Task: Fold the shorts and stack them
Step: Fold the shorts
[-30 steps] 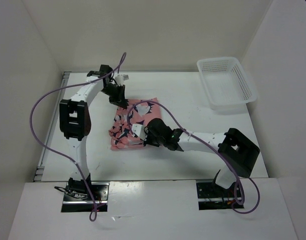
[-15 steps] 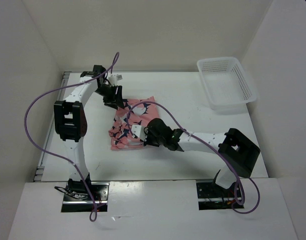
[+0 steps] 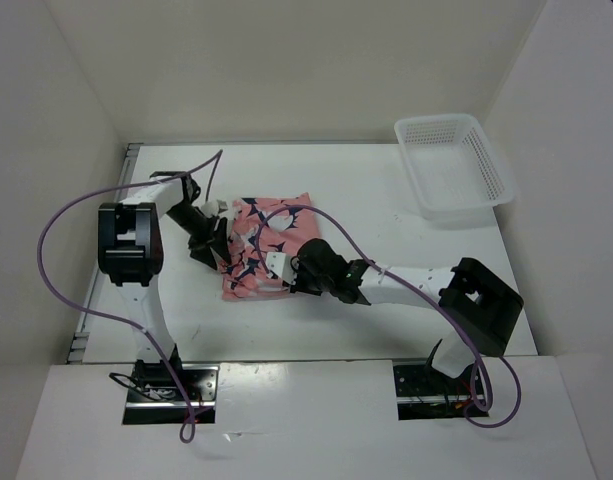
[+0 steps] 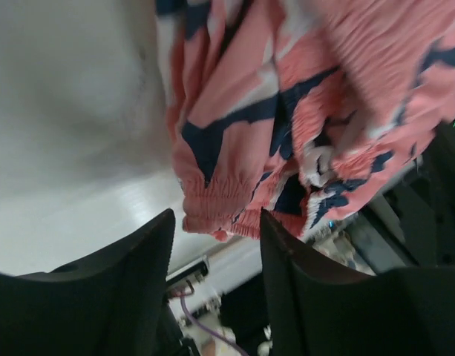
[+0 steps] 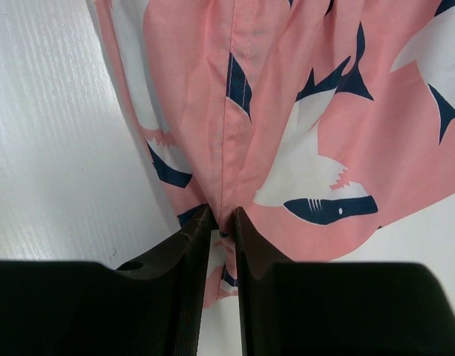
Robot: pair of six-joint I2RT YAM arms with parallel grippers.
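Observation:
The shorts, salmon pink with navy-and-white sharks, lie bunched and folded on the white table. My left gripper sits at their left edge. In the left wrist view it is open, with the gathered waistband of the shorts just past the fingertips and nothing between them. My right gripper is at the near edge of the shorts. Its jaws stand a narrow gap apart, astride a raised seam fold of the shorts that lie flat on the table.
A white mesh basket stands at the far right corner of the table. White walls close in the table at the back and both sides. Purple cables loop over both arms, one crossing above the shorts.
My left arm has swung from the far edge of the shorts down to their left side, and its jaws have opened. The right gripper stayed in place and its jaws parted slightly.

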